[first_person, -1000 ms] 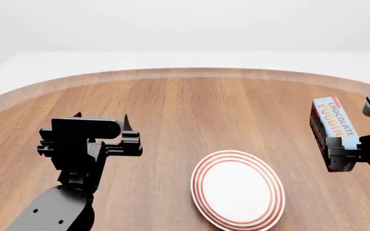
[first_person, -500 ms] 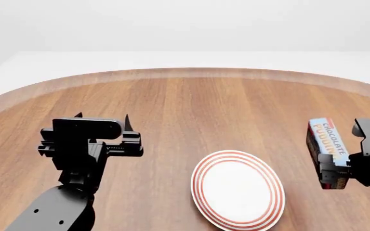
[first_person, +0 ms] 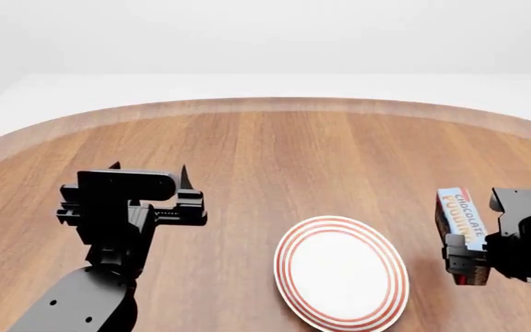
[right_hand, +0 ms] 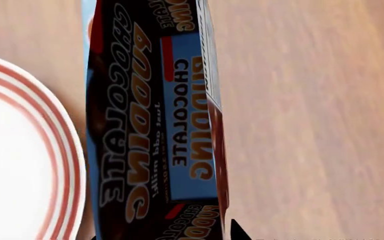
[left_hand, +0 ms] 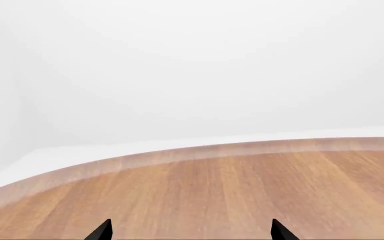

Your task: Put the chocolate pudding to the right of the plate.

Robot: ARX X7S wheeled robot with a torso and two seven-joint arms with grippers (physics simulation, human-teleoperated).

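Right claw [first_person: 473, 261] is gripping the pudding [first_person: 459, 225] by its lower end, closed on it, carton lying lengthwise and tilting a bit, just right of the plate [first_person: 341, 272] and apart from its rim. Whether it is touching the surface [first_person: 293, 159] – cannot tell; the wrist view is showing wood beside it and the plate's red rings [right_hand: 58, 150] close alongside. To do this well: lower straight down until the base is seated flat, keep the gap from the rim, level the tilt before opening so it is not tipping onto the plate. Right arm is reaching in low from the right edge. Left claw [first_person: 146, 176] is open and empty – hovering over the left side, well away.
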